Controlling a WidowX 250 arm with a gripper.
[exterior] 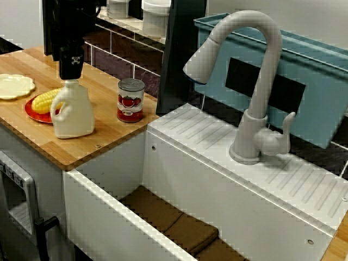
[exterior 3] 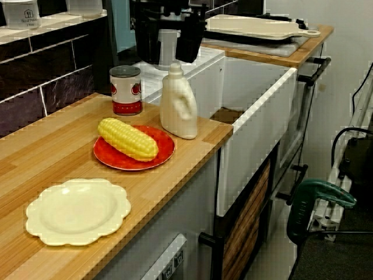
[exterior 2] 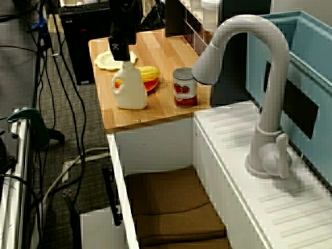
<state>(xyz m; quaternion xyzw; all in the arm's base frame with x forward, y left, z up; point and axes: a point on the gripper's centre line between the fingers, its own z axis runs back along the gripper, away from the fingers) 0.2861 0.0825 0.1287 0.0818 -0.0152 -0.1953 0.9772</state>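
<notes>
Bottle [exterior: 73, 111], a white jug with a side handle, stands upright near the front edge of the wood counter [exterior: 109, 138], close to the corner by the sink. My gripper [exterior 3: 168, 57] sits straight above its cap. Seen along the counter, my fingers [exterior 3: 189, 49] stand apart either side of the cap top, so the jaws are spread with nothing gripped; can't tell if a pad touches the cap. Just beside the bottle is a red plate [exterior 3: 162, 153] with one corn cob [exterior 3: 128, 139] lying on it; from the sink side the bottle covers part of both. Tomato can [exterior 3: 126, 90] is upright toward the tiled wall, apart from bottle and plate. Further along the counter is a cream scalloped plate [exterior 3: 78, 211]. The other way is the white sink [exterior: 109, 217], brown mats [exterior: 179, 225] on its floor, partly hidden by the front wall. White faucet [exterior: 261, 70] stands on the ribbed deck behind the basin. Blue bin [exterior: 321, 103] is behind the faucet, inside not visible. My arm is cut off at the frame top in every view. There's something white between my fingers in the counter view; can't make it out.
</notes>
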